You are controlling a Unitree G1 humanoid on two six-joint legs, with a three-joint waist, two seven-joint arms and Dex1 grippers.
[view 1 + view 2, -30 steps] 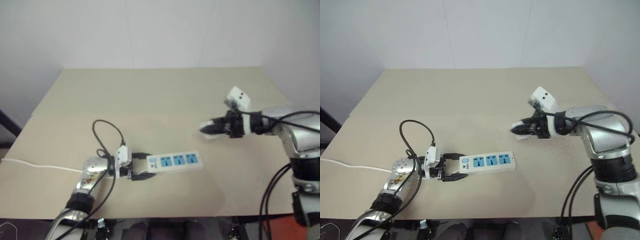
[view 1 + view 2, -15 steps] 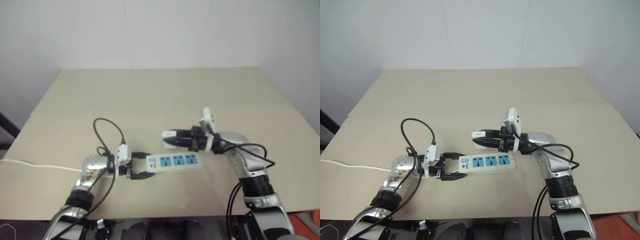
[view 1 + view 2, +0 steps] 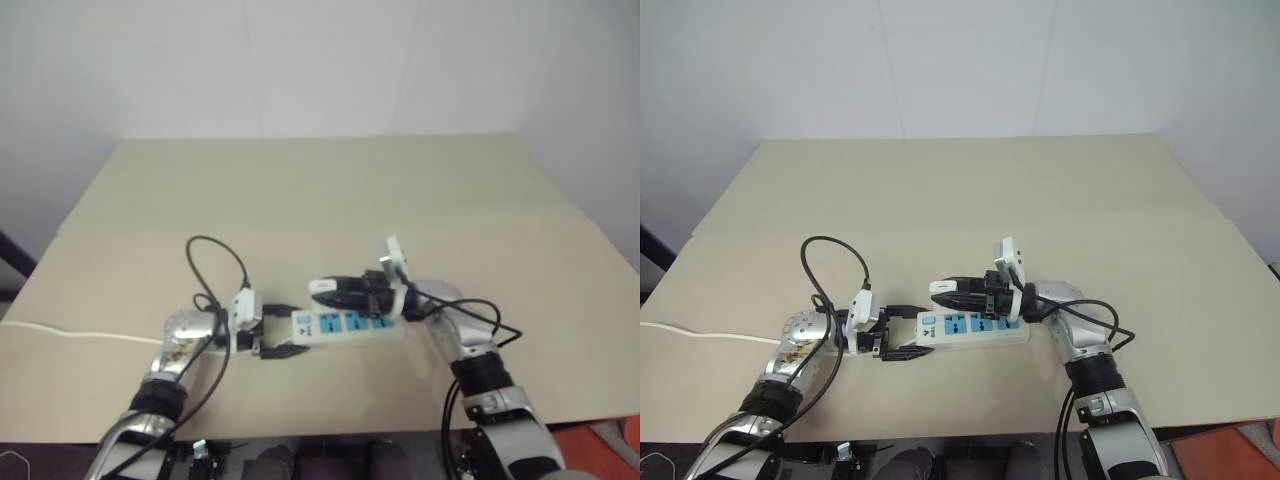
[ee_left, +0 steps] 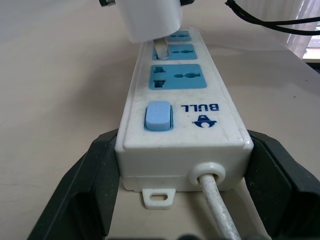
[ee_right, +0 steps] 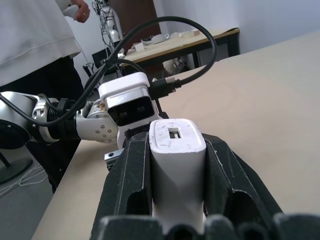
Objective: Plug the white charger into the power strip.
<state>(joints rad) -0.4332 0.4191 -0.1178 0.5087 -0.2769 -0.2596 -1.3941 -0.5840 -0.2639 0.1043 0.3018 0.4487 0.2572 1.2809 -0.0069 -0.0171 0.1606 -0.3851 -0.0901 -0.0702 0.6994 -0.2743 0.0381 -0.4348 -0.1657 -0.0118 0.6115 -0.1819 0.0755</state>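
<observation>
The left gripper [image 3: 902, 337] has its fingers spread wide around the switch end of the power strip [image 3: 975, 328], bracing it on the table [image 3: 940, 190] so it won't slide when the plug goes in. Smart setup. The right gripper [image 3: 952, 289] is clamped tight on the white charger [image 5: 176, 150], holding it out level over the strip, and from the left wrist view the charger [image 4: 150, 17] hangs above the middle socket with a prong hanging just over the socket face, not yet seated as far as I can judge. A person [image 5: 35, 45] stands in the background beyond the table. A second ago the right arm was well off to the side, far from the strip; now it has swung in over the sockets. The left arm hasn't budged.
</observation>
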